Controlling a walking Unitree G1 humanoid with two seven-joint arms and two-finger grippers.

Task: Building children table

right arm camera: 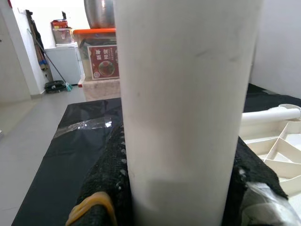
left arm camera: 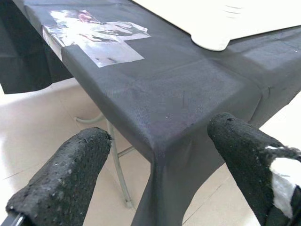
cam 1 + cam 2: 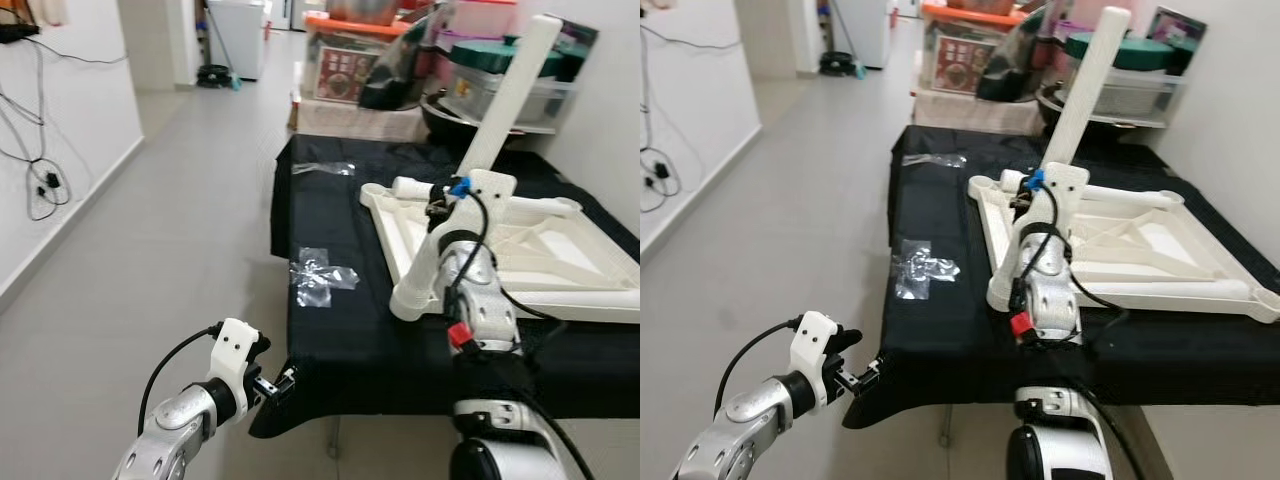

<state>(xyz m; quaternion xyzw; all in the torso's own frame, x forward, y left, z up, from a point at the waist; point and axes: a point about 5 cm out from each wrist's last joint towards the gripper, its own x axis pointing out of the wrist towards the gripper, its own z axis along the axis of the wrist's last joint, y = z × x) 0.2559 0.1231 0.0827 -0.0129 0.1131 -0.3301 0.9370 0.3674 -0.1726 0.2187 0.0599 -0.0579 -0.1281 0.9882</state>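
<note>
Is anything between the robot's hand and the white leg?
No. The right gripper is already shut on the leg, fingers on both sides, holding it tilted above the upside-down tabletop. Nothing visible sits between them.

One white table frame (image 3: 520, 245) lies at right of centre on one black-draped worktop (image 3: 350, 340). One white leg (image 3: 512, 95) stands upper right. Two patches of clear tape: one (image 3: 322, 275) mid-frame, one (image 3: 325, 168) higher up. Two claws: left (image 3: 283, 383), right (image 1: 178, 188).
</note>
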